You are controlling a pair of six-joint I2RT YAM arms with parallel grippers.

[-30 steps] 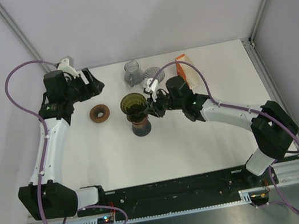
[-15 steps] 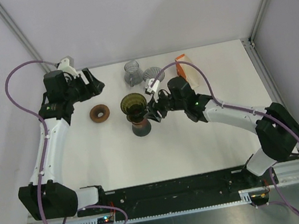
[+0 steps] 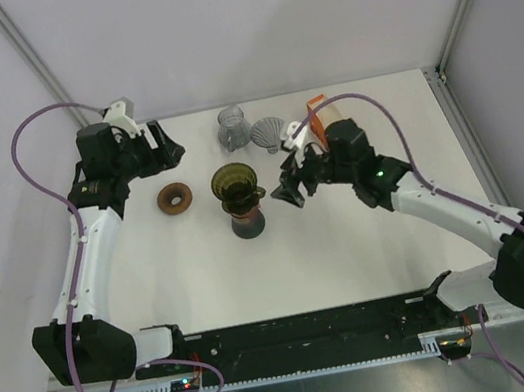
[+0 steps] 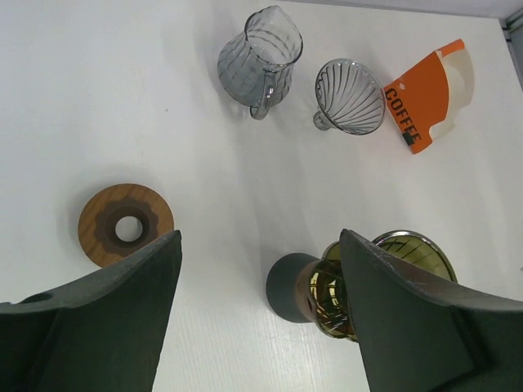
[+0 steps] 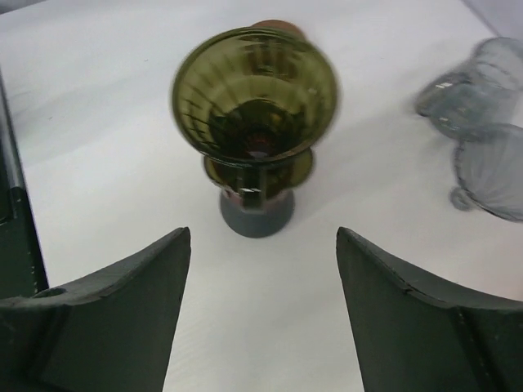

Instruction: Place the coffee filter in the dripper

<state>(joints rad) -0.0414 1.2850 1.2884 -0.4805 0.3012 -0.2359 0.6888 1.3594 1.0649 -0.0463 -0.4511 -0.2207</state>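
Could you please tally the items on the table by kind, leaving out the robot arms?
Drippers: 2, olive dripper and clear dripper
Glass pitcher: 1
Wooden ring: 1
Orange coffee pack: 1
Grey stand: 1
Total: 6

The table [image 3: 369, 228] is viewed whole from high above and behind the arm bases. Each wrist view is taken from close behind its own fingers, looking down past the left pincer [image 4: 260, 237] or the right pincer [image 5: 263, 237]. The green dripper [image 3: 234, 181], ahead of both pincers, is shared by all three views.
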